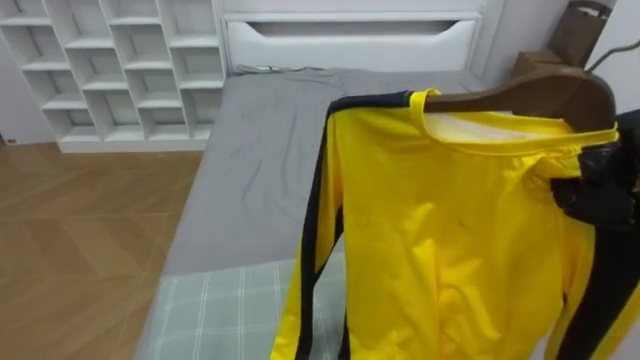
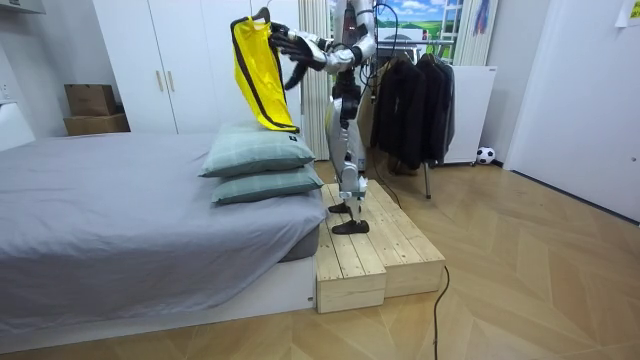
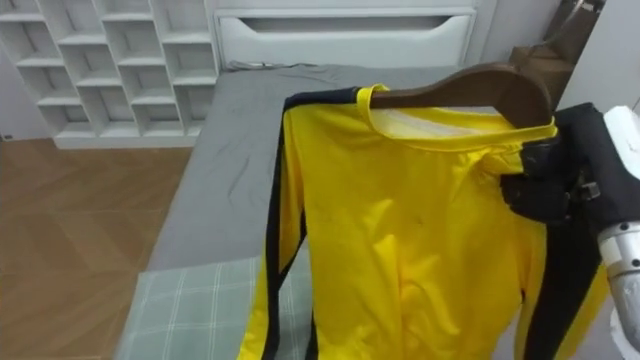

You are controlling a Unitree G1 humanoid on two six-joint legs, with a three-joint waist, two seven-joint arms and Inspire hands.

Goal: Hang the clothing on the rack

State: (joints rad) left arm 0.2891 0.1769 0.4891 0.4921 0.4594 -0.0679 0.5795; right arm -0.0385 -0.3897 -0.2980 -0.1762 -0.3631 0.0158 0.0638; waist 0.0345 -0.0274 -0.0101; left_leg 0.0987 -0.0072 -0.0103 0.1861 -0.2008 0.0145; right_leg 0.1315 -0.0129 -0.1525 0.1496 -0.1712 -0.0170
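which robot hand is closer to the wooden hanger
Right. The right robot hand grips the yellow top at its shoulder, just under the wooden hanger's right end; the left robot hand cannot be told apart in the room view.

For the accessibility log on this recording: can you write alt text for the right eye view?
A yellow top with dark side stripes hangs on a wooden hanger, the robot's right hand gripping its shoulder at the right. Behind lie a grey bed, white shelves and wooden floor.
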